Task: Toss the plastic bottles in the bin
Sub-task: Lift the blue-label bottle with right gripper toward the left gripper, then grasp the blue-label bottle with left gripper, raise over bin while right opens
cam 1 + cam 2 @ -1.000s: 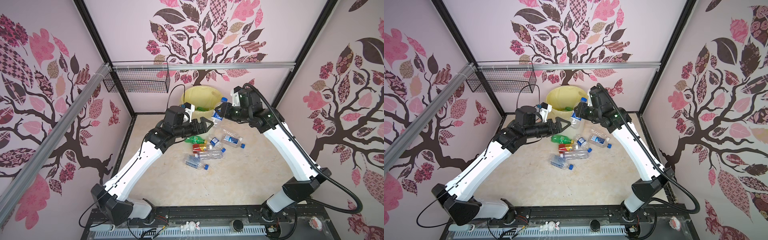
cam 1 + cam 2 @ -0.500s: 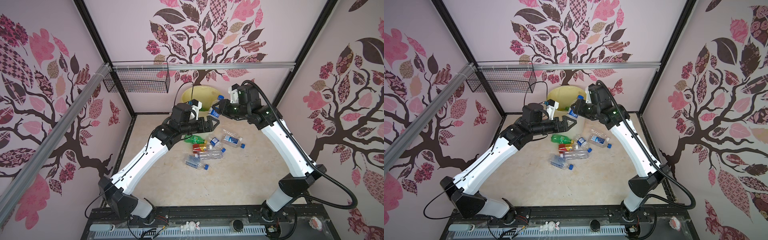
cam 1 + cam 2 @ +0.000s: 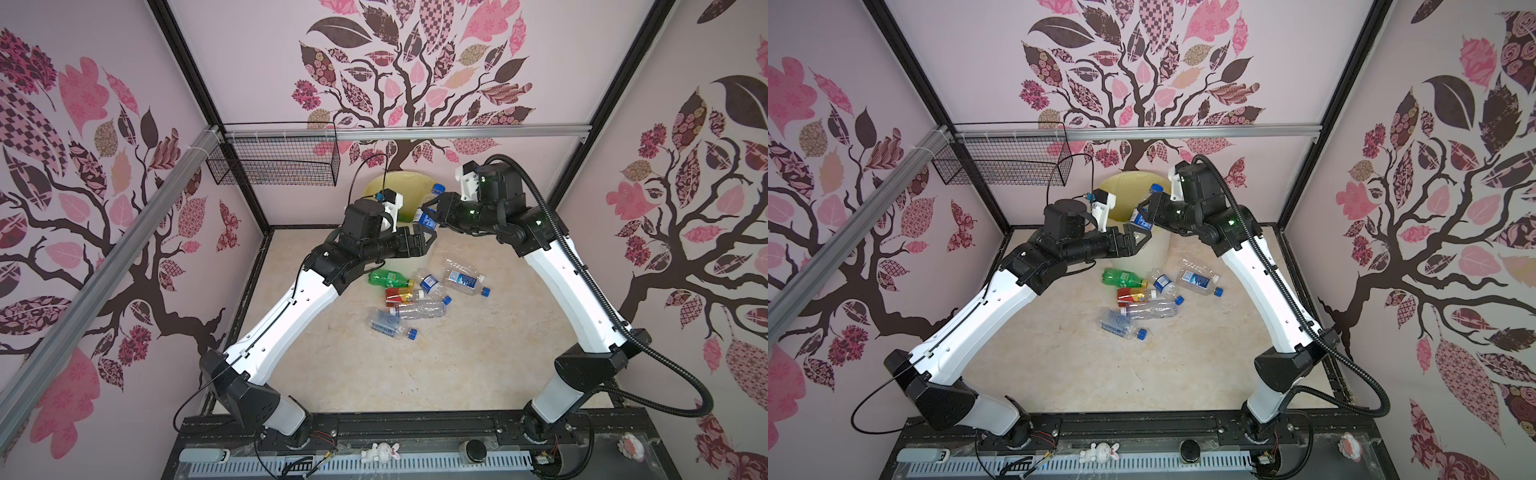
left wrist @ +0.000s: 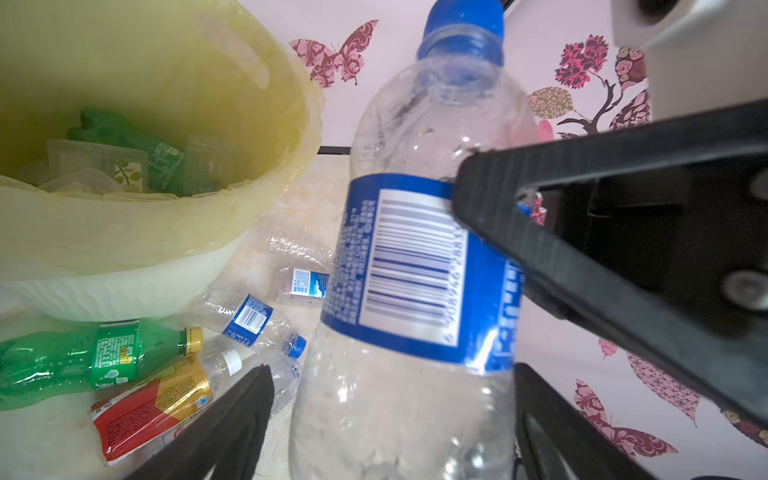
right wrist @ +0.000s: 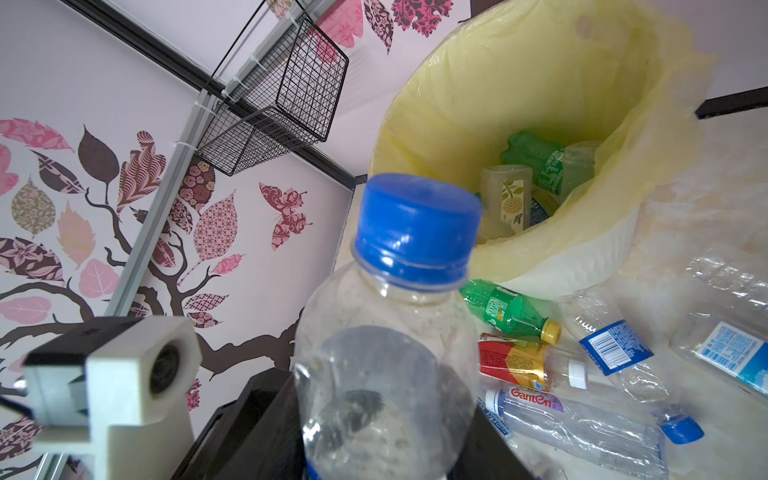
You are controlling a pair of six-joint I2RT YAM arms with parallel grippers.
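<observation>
My right gripper (image 3: 432, 210) (image 3: 1148, 212) (image 5: 382, 436) is shut on a clear plastic bottle (image 3: 428, 208) (image 3: 1144, 208) (image 4: 407, 257) (image 5: 390, 332) with a blue cap and label, held in the air at the near rim of the bin (image 3: 409, 176) (image 3: 1129, 178) (image 4: 124, 249) (image 5: 582, 257). My left gripper (image 3: 424, 239) (image 3: 1138, 237) (image 4: 392, 374) is open, its jaws flanking the bottle's base with a gap on one side. Several bottles lie on the floor below: green (image 3: 388, 277), red-labelled (image 3: 401, 296), clear (image 3: 463, 280) (image 3: 417, 311). A green bottle (image 5: 540, 160) lies inside the bin.
A black wire basket (image 3: 274, 166) hangs on the back wall left of the bin. Papered walls and black posts close the cell on three sides. A small white rabbit figure (image 3: 378, 452) sits on the front rail.
My left arm has reached forward until its jaws flank the held bottle's base, and they have narrowed a little. The right gripper has carried the bottle slightly up and left.
</observation>
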